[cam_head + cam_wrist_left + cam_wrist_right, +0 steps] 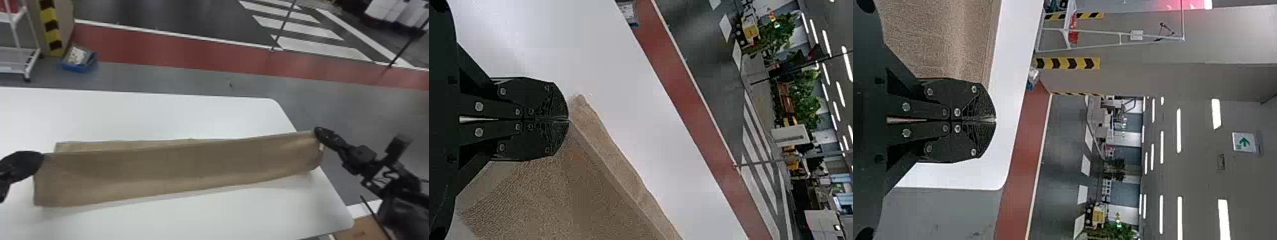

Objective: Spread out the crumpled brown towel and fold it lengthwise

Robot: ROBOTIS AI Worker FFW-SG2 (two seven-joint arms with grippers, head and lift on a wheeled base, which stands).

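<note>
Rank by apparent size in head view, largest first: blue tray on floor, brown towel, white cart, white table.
1. White table, cut off by the view's edge
2. Brown towel
3. White cart, also cut off
4. Blue tray

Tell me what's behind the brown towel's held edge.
Another strip of the brown towel shows just beyond it, mainly toward the left, with the white table past that. Anything lower down behind the front cloth is covered and can't be seen.

Black right tool (318, 131), rounded fingers (973, 100), silvery round screws (906, 133), black arm (403, 213).
</note>
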